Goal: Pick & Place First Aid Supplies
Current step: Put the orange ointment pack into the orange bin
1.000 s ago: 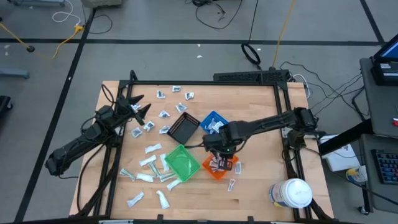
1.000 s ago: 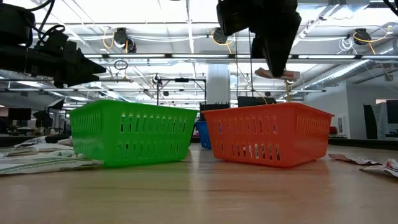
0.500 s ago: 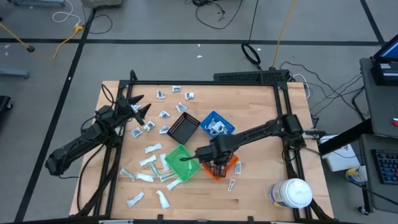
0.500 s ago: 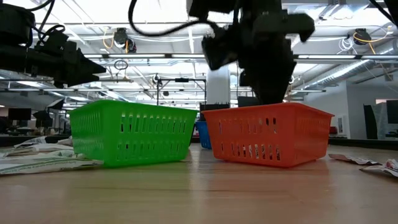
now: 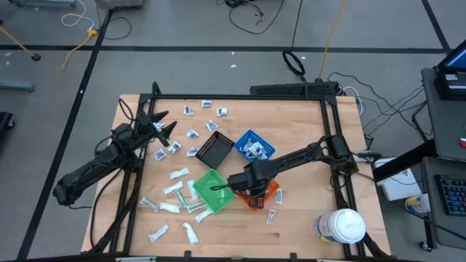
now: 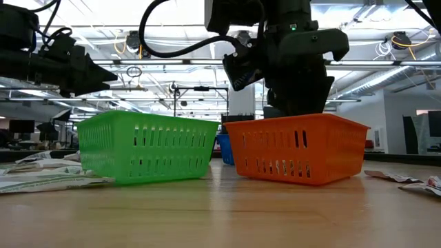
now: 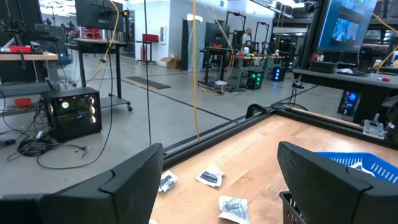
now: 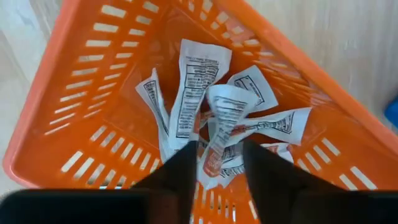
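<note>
The right pincer [image 5: 251, 191] has dropped into the slotted orange plastic bin [image 5: 266, 195], fingers parted around a thin packet [image 8: 219, 154]; left pincer [image 5: 162, 125] hovers open.

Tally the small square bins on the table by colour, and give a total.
Black bin: 1
Blue bin: 1
Green bin: 1
Orange bin: 1
Total: 4
</note>
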{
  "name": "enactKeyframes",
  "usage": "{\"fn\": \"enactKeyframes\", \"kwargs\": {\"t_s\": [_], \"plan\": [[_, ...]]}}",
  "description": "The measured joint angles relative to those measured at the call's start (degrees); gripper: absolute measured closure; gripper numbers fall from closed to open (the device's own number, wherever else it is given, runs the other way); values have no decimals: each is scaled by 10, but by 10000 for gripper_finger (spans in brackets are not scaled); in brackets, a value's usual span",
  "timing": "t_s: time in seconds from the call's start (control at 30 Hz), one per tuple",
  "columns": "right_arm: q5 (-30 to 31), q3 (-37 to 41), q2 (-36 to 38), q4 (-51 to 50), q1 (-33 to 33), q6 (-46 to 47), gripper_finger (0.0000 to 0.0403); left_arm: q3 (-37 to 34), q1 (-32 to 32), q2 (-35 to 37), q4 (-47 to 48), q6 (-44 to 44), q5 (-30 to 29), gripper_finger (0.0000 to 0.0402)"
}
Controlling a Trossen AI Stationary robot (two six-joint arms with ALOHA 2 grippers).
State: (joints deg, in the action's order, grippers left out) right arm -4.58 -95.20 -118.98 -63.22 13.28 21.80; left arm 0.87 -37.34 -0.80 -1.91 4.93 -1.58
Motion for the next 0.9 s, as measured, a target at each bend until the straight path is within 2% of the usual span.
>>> {"fn": "enactKeyframes", "kwargs": {"t_s": [0.17, 0.3, 0.47, 0.6, 0.7, 0.9], "plan": [[3, 0, 17, 4, 3, 53, 196, 0, 0, 0, 0, 0, 0, 78], [37, 0, 44, 5, 11, 108, 162, 0, 0, 0, 0, 0, 0, 78], [92, 0, 80, 2, 21, 214, 157, 0, 0, 0, 1, 0, 0, 78], [121, 0, 98, 0, 35, 339, 156, 0, 0, 0, 0, 0, 0, 78], [123, 0, 103, 1, 48, 439, 156, 0, 0, 0, 0, 0, 0, 78], [141, 9, 105, -4, 81, 537, 156, 0, 0, 0, 0, 0, 0, 78]]}}
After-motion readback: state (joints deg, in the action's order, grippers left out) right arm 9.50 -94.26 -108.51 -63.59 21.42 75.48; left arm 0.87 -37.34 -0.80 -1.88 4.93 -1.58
